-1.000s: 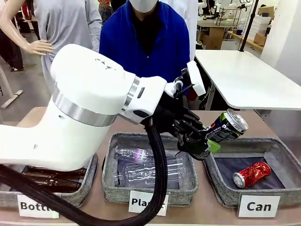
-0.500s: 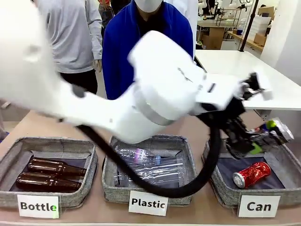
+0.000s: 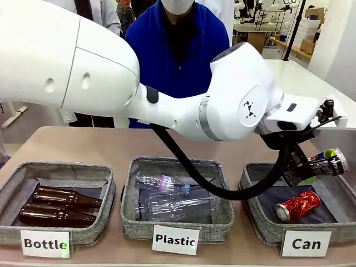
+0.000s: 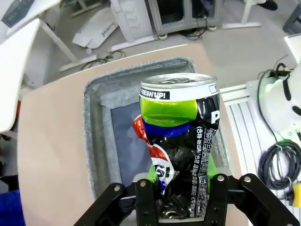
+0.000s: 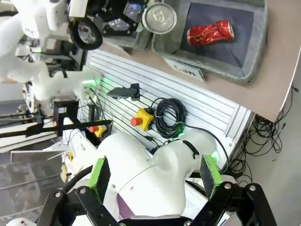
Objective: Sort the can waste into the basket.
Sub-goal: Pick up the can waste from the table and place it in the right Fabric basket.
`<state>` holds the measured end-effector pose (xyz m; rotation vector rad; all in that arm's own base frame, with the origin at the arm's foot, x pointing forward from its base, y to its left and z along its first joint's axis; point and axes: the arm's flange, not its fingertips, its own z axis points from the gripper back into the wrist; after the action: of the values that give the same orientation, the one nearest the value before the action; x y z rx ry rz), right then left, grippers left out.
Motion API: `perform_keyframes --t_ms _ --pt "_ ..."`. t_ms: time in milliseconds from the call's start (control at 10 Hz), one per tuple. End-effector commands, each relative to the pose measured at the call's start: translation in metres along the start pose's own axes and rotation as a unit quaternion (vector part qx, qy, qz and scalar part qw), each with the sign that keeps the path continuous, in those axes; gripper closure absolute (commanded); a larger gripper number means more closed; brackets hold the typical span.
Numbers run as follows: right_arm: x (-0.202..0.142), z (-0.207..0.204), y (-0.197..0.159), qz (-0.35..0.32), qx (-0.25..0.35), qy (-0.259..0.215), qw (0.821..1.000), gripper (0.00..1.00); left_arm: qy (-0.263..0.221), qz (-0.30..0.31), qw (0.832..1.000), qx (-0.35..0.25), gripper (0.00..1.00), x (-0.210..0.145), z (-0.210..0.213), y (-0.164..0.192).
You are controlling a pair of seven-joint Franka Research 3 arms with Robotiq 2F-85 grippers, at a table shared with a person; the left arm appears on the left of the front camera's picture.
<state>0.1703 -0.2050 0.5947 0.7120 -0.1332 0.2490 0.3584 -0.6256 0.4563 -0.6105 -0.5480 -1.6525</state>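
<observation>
The table (image 3: 44, 142) carries three grey woven baskets in a row along its near edge. The left arm (image 3: 111, 72) reaches across from the left side to the near right corner. The basket labelled "Bottle" (image 3: 14, 186) sits at the near left and holds two brown glass bottles (image 3: 58, 206). The basket labelled "Plastic" (image 3: 130, 214) stands in the middle with clear plastic bottles (image 3: 172, 203) in it. The basket labelled "Can" (image 3: 258, 219) stands at the near right. A crushed red can (image 3: 297, 206) lies on its dark lining. The left gripper (image 3: 303, 169) is closed on a dented silver-grey can (image 4: 181, 141) with green and dark print, holding it above that basket. The right gripper (image 5: 153, 176) has its fingers spread wide with nothing between them.
</observation>
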Motion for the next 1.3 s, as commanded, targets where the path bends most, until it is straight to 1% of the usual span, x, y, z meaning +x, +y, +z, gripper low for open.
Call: perform_keyframes --t_ms 0,100,200,300,400,500,700,900,1000,1100,1200 --pt "0.003 0.000 0.002 0.009 0.001 -0.003 1.000 0.00 0.002 0.005 1.000 0.007 0.61 0.014 0.001 -0.001" --pt "0.003 0.000 0.002 0.009 0.001 -0.003 1.000 0.00 0.003 0.002 1.000 0.010 0.61 0.014 0.001 0.000" --pt "0.003 0.000 0.002 0.009 0.001 -0.003 1.000 0.00 0.007 -0.006 1.000 0.012 0.05 0.013 0.001 0.000" --pt "0.003 0.000 0.002 0.009 0.001 -0.003 1.000 0.00 0.008 -0.005 1.000 0.015 0.05 0.013 0.001 -0.001" --pt "0.003 0.000 0.002 0.009 0.001 -0.003 1.000 0.00 0.010 -0.005 1.000 0.017 0.00 0.012 0.002 0.000" --pt "0.003 0.000 0.002 0.009 0.001 -0.003 1.000 0.00 0.013 -0.002 1.000 0.021 0.00 0.010 0.002 0.001" --pt "0.003 0.000 0.002 0.009 0.001 -0.003 1.000 0.00 0.003 -0.001 1.000 0.022 0.00 0.008 0.009 0.000" --pt "0.003 0.000 0.002 0.009 0.001 -0.003 1.000 0.00 -0.019 0.006 0.999 0.036 0.00 0.001 0.028 0.000" --pt "0.003 0.000 0.002 0.009 0.001 -0.003 1.000 0.00 -0.032 0.031 0.998 0.040 0.00 -0.010 0.053 -0.001" --pt "0.002 -0.001 0.002 0.006 0.001 0.003 1.000 0.00 -0.047 0.068 0.995 0.048 0.00 -0.032 0.095 -0.003" --pt "0.030 -0.013 0.007 0.032 -0.010 0.019 0.999 0.00 -0.054 0.099 0.991 0.065 0.00 -0.058 0.137 -0.009"
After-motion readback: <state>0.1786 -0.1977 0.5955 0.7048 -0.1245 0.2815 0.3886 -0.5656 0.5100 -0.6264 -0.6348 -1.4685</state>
